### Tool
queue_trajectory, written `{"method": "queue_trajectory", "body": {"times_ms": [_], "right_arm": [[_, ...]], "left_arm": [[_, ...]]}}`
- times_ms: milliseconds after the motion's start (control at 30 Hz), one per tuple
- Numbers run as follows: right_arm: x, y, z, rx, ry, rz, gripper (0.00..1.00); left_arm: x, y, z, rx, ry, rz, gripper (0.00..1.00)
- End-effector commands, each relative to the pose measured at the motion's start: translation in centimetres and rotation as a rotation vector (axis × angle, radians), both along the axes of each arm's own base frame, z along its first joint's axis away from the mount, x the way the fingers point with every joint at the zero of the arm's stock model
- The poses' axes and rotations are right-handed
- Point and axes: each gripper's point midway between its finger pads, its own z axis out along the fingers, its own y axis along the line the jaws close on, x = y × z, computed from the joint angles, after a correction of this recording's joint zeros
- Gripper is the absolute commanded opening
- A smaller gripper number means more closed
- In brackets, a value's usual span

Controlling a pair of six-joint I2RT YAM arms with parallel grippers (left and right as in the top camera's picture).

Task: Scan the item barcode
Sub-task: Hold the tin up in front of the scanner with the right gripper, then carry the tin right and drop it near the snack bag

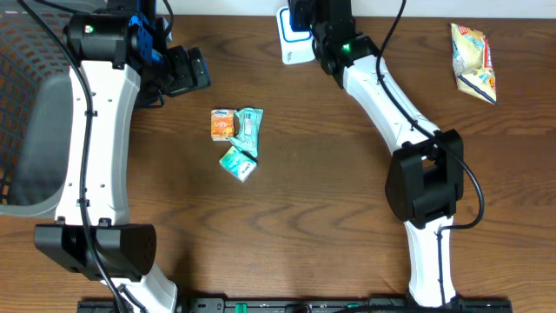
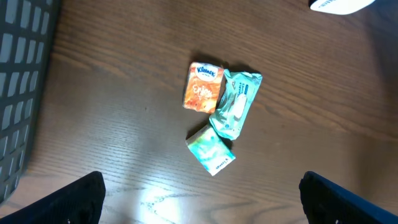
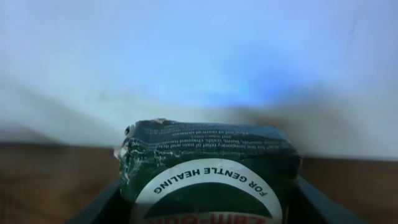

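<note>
At the far edge of the wooden bench point(image 1: 330, 174), the right hand point(image 3: 208, 211) holds a dark green box point(image 3: 205, 155) up against a white scanner point(image 1: 291, 45). The fingers point(image 3: 99, 208) are about half closed and press on either side of the box. Its round label, reading "FOR GENTLE HEALING", faces the wrist camera. A pale surface washed in blue light fills the view beyond it. From overhead the box itself is hidden under the arm.

The left hand point(image 1: 187, 71) hangs over the back left of the bench with its jaws spread fully wide, holding nothing. Its dark fingertips point(image 2: 74, 199) show at the bottom corners of its own camera view.

Three small packs lie touching in a cluster near the middle of the bench: an orange Kleenex pack point(image 1: 223, 124), a teal wipes pack point(image 1: 248, 128) beside it, and a smaller teal packet point(image 1: 236, 163) just in front. A yellow snack bag point(image 1: 473, 63) lies well apart at the far right. A grey mesh basket point(image 1: 26, 96) sits at the left edge.
</note>
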Motion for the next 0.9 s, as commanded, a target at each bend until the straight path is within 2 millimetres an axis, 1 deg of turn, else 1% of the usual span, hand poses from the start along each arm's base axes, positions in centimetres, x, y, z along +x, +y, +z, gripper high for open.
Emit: {"method": "queue_trajectory", "body": {"times_ms": [0, 133, 267, 433, 533, 567, 633, 667, 767, 800, 833, 867], "right_arm": [[0.5, 1.1, -0.5, -0.017, -0.034, 0.010, 0.46], [1.3, 1.6, -2.4, -0.024, -0.049, 0.016, 0.49], [2.4, 1.8, -3.5, -0.038, -0.097, 0.021, 0.49], [2.8, 1.8, -4.1, -0.058, -0.116, 0.019, 0.50], [2.9, 1.5, -4.1, -0.058, -0.117, 0.015, 0.55], [3.1, 1.1, -3.9, -0.062, -0.126, 0.010, 0.56], [3.5, -0.2, -3.6, -0.088, -0.136, -0.007, 0.54], [3.8, -1.2, -3.5, -0.095, -0.135, -0.035, 0.53], [4.4, -5.3, -3.6, -0.123, -0.089, -0.110, 0.52], [4.5, -7.3, -3.9, -0.135, -0.058, -0.134, 0.52], [4.5, -8.3, -4.0, -0.141, -0.044, -0.148, 0.53], [4.6, -10.4, -4.4, -0.153, -0.007, -0.175, 0.54]], "left_arm": [[0.1, 0.5, -0.1, 0.015, 0.004, 0.005, 0.98], [0.1, 0.5, -0.1, 0.015, 0.004, 0.005, 0.98], [0.1, 0.5, -0.1, 0.015, 0.004, 0.005, 0.98], [0.1, 0.5, -0.1, 0.015, 0.004, 0.005, 0.98], [0.1, 0.5, -0.1, 0.015, 0.004, 0.005, 0.98], [0.1, 0.5, -0.1, 0.015, 0.004, 0.005, 0.98], [0.1, 0.5, -0.1, 0.015, 0.004, 0.005, 0.98], [0.1, 0.5, -0.1, 0.015, 0.004, 0.005, 0.98], [0.1, 0.5, -0.1, 0.015, 0.004, 0.005, 0.98], [0.1, 0.5, -0.1, 0.015, 0.004, 0.005, 0.98], [0.1, 0.5, -0.1, 0.015, 0.004, 0.005, 0.98], [0.1, 0.5, -0.1, 0.015, 0.004, 0.005, 0.98]]}}
